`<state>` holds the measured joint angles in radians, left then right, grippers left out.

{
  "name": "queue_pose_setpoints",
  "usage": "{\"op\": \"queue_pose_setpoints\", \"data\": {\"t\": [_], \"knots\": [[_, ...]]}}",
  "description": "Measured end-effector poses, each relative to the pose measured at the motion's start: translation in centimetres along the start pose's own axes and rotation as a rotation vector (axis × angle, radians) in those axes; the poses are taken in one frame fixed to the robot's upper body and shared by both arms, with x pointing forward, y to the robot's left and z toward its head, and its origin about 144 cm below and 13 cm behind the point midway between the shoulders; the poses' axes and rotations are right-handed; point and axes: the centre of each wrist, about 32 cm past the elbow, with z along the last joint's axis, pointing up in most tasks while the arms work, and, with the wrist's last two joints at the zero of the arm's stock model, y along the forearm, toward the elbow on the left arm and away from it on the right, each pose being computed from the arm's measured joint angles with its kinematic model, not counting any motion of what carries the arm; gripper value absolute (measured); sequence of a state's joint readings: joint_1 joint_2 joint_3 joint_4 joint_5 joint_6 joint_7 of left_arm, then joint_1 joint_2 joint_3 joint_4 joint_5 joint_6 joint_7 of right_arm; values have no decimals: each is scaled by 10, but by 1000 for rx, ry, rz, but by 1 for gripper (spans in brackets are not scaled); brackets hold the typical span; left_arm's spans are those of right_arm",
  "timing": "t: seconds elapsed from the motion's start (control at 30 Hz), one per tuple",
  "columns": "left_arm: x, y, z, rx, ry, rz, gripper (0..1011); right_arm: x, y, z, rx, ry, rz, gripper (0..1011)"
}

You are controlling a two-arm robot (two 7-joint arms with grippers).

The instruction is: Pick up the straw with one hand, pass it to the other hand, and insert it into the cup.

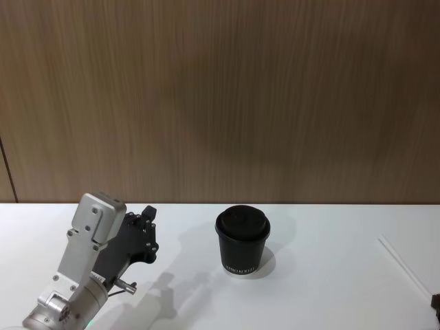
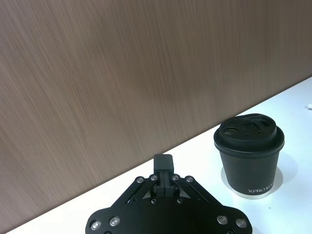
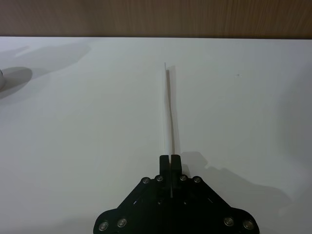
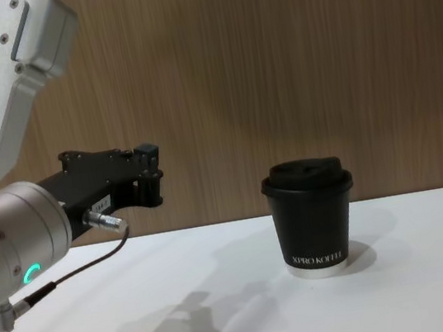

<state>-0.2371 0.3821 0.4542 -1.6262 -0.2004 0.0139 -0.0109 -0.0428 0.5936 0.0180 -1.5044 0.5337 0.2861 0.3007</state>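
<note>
The black cup (image 1: 242, 240) with its domed lid stands upright mid-table, also seen as the cup (image 4: 313, 217) and the cup (image 2: 248, 153). The thin white straw (image 1: 404, 267) lies along the table at the far right. In the right wrist view the straw (image 3: 169, 107) runs straight out from my right gripper (image 3: 170, 160), which is shut on its near end. That right gripper (image 1: 435, 302) sits at the table's right edge. My left gripper (image 1: 148, 216) hovers left of the cup, shut and empty, and shows as the left gripper (image 4: 149, 156) and the left gripper (image 2: 163, 165).
A wood-panelled wall (image 1: 220, 96) rises right behind the white table (image 1: 323, 289). The left arm's silver forearm (image 4: 15, 238) with a green ring fills the near left side.
</note>
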Motion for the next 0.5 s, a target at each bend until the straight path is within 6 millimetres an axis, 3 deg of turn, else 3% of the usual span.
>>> {"op": "queue_pose_setpoints", "data": {"t": [0.5], "knots": [[0,0,0,0,0,0,0,-12,3,2,106,-24,-1,11]]}}
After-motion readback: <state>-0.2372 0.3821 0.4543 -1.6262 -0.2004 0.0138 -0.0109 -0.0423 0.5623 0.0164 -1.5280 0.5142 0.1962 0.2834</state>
